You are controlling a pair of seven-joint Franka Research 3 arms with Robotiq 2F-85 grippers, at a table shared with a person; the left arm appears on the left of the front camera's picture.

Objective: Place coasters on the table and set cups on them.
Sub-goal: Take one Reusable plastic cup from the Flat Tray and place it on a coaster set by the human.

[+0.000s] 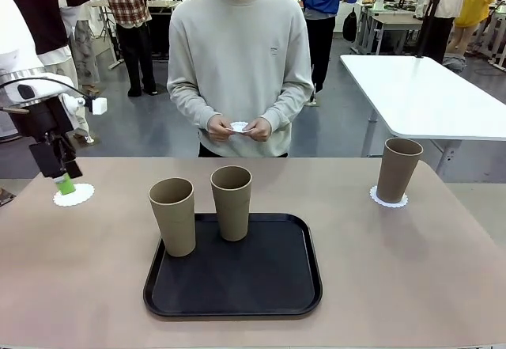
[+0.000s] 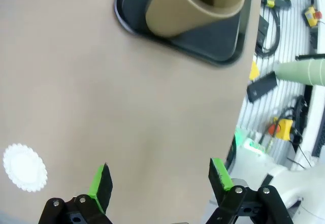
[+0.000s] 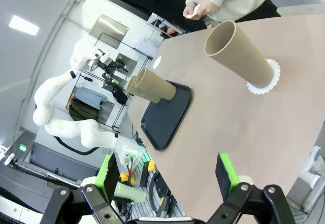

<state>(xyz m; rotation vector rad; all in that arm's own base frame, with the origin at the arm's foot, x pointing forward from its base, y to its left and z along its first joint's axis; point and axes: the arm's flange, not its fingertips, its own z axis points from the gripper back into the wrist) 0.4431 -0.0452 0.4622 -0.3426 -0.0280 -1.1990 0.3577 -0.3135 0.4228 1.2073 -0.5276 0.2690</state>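
Cups point(image 1: 173, 216), 3 tall matte tan tumblers: 2 stand on the tray point(image 1: 237, 305), 1 sits on a lacy white coaster point(image 1: 389, 200) at the table's point(image 1: 379, 270) right. Another coaster lies just beside my left gripper point(image 1: 63, 181); a 3rd is in the person's hands point(image 1: 259, 130). Left gripper and right gripper point(image 3: 167, 176) both gape wide, empty.

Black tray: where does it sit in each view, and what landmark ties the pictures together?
Front view: black tray, lower centre.
Left wrist view: top edge, right of centre.
Right wrist view: left of centre.
Shared landmark: a tan cup standing on it.
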